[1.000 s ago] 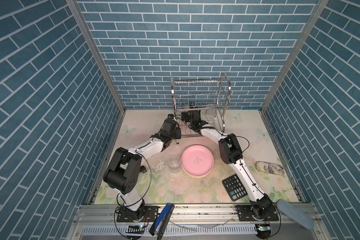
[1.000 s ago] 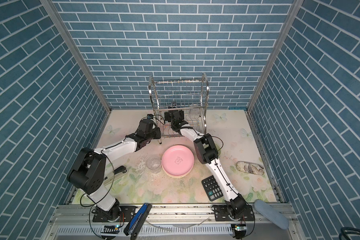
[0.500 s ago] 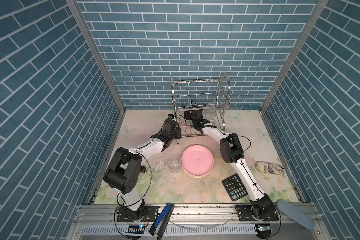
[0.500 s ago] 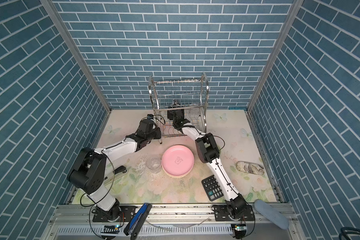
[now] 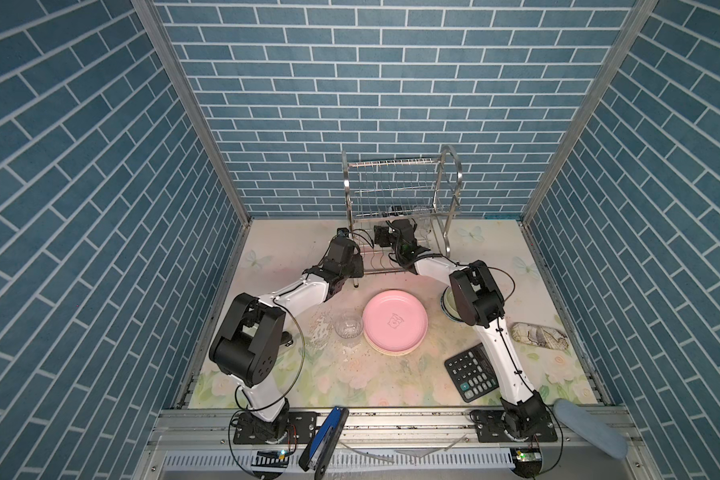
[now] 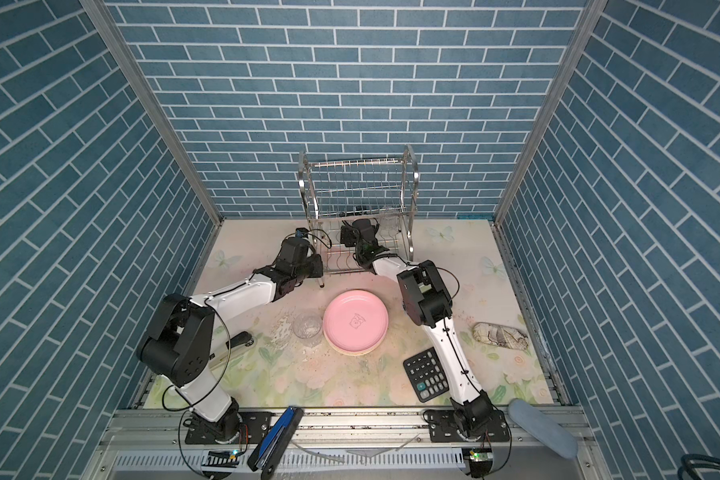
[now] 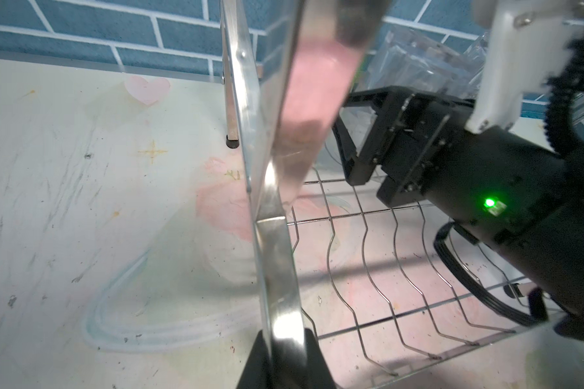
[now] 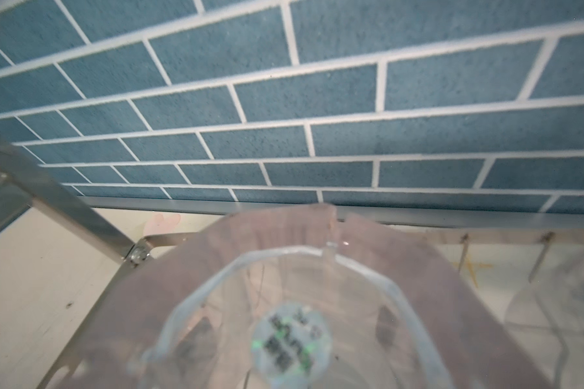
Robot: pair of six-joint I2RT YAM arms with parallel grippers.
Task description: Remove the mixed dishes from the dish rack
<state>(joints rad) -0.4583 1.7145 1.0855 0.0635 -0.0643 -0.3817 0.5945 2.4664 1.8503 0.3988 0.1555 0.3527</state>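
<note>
Dish rack [image 5: 400,183] stands at the back of the table [image 5: 495,249], its side frame clamped in the shut left claw [image 7: 280,353], with the pink plate [image 5: 395,321] and one tumbler [image 5: 348,325] already set out in front. The right claw [image 5: 398,214] has shifted to the right within the lower tier and narrowed its jaws around a clear glass [image 8: 290,320], apparently gripping it, so that glass looks ready to be drawn out.
</note>
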